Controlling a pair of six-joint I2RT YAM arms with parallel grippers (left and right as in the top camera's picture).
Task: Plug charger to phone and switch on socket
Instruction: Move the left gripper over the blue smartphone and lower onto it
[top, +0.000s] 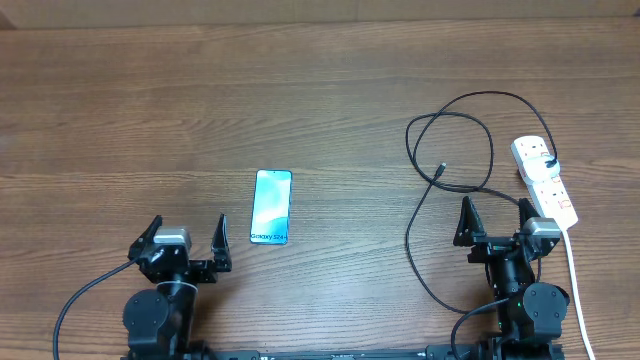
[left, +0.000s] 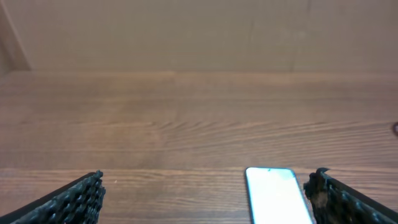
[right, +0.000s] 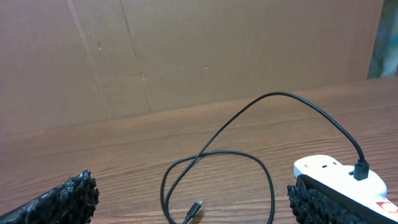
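- A brown wood-grain worktop fills the overhead view, and the wrist views show a plain brown board wall behind it.
- The phone lies flat, screen up, just ahead and to the right of the left end effector, whose fingers are spread wide with nothing between them.
- The right end effector is likewise wide open and empty, close beside the socket.
- The charger loops loosely to the left of the socket. Its plug head appears seated in the socket, while its free plug lies on the worktop, well apart from the phone.
- By my reading, nothing is grasped yet, so the step in hand is picking up the phone.
- That calls for the left end effector to reach over to the phone and grip it.
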